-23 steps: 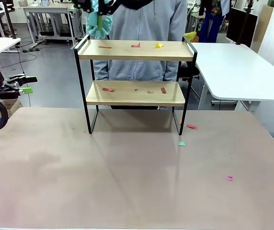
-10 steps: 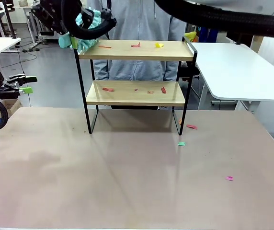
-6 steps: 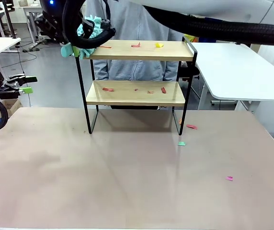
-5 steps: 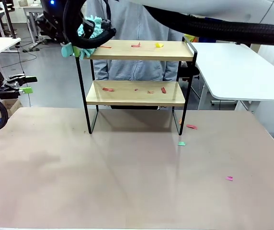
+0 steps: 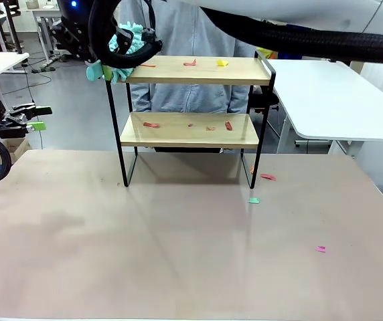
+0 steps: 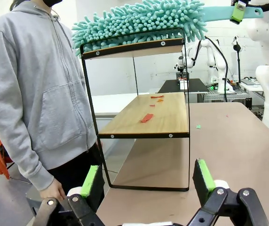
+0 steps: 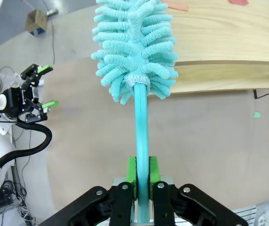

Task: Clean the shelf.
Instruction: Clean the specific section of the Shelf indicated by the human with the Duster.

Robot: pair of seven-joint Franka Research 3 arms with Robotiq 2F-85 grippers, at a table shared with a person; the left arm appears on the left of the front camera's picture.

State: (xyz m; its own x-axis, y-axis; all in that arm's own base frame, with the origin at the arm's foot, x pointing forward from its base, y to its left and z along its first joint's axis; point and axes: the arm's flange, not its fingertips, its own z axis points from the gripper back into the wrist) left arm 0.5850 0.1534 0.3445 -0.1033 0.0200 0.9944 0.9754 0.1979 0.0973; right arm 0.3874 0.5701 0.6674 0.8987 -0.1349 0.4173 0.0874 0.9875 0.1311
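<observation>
Duster hides shelf top rail (partly) | right tool clamped on its handle — left tool apart

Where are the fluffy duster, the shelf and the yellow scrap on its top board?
duster [image 7: 134, 47], right wrist view, middle of its fluffy teal head.
shelf [image 5: 191, 78], front view, front edge of its top board.
yellow scrap [image 5: 222, 63], front view, its middle.

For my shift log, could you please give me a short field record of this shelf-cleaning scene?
Tool: teal duster, head at the shelf's top left end
Right claw: shut on the duster's handle
Left claw: open, holding nothing
Debris: coloured scraps on both boards, more on the table
Person: standing behind the shelf
</observation>
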